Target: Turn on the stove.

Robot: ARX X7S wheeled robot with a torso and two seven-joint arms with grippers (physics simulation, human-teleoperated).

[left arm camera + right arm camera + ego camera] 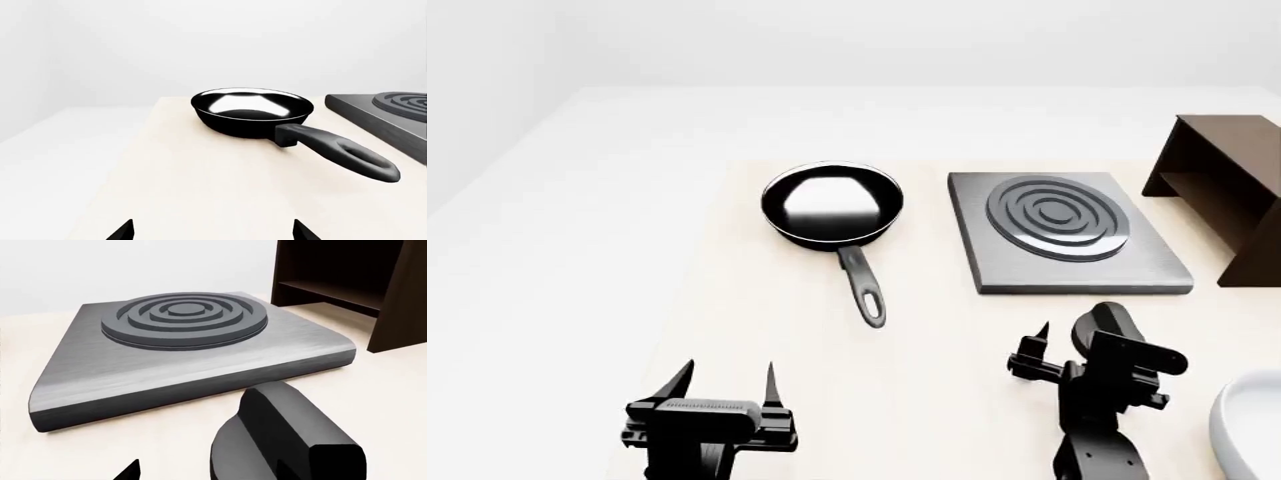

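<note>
Knob's raised grip to the right of both right gripper (1077, 352) fingers, just before stove (1065, 245); not grasped. Left gripper (729, 382) spread wide, nothing held, near frying pan (834, 207).

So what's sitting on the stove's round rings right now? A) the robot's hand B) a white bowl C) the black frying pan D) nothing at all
D: the stove has bare rings, while the frying pan sits on the table beside it and the right hand is in front of the stove, not on it.
</note>
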